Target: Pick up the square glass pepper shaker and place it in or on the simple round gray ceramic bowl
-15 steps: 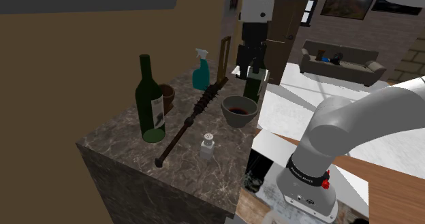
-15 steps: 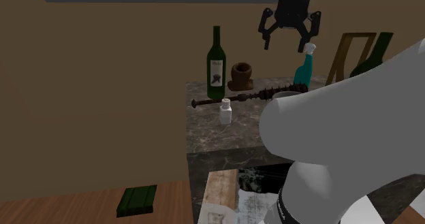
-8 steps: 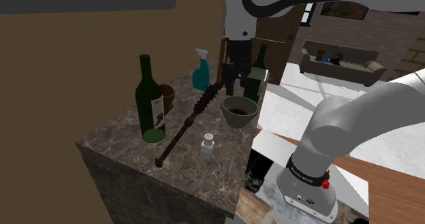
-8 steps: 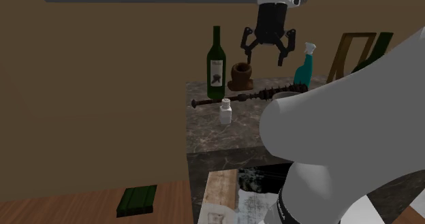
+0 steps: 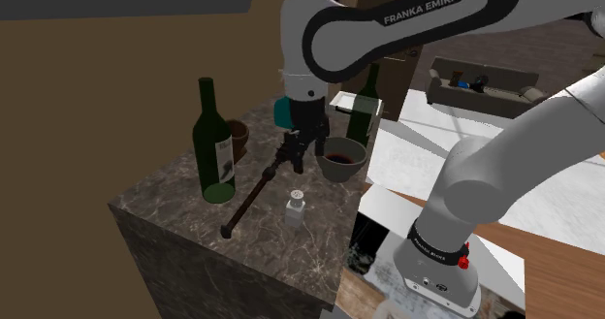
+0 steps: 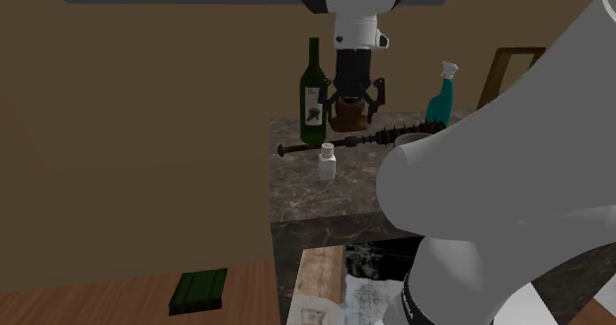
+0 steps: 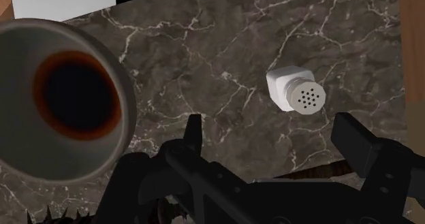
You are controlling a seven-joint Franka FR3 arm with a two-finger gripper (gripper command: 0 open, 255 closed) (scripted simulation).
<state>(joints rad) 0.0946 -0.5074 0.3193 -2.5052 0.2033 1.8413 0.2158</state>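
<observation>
The pepper shaker [image 5: 296, 207] [image 6: 326, 162] is a small white square bottle with a perforated cap, standing upright on the dark marble counter near its front. The grey round bowl [image 5: 341, 158] with a dark red inside stands behind it. My gripper [image 5: 294, 155] [image 6: 352, 104] hangs open over the counter between the bowl and the green bottle, above the spiked club, holding nothing. In the wrist view the shaker [image 7: 294, 90] lies just ahead of the gripper [image 7: 272, 137], nearer one finger, and the bowl's rim [image 7: 117, 76] is off to the other side.
A tall green wine bottle [image 5: 213, 143], a long spiked club [image 5: 254, 194], a brown pot [image 5: 238, 135], a teal spray bottle [image 6: 441, 96] and a second green bottle [image 5: 364, 104] share the counter [image 5: 194, 220]. The counter drops off at its front and at the shoulder view's right.
The gripper has come down and moved toward the shoulder view's left, from high behind the bowl to low over the club. It stays open. Nothing on the counter moved.
</observation>
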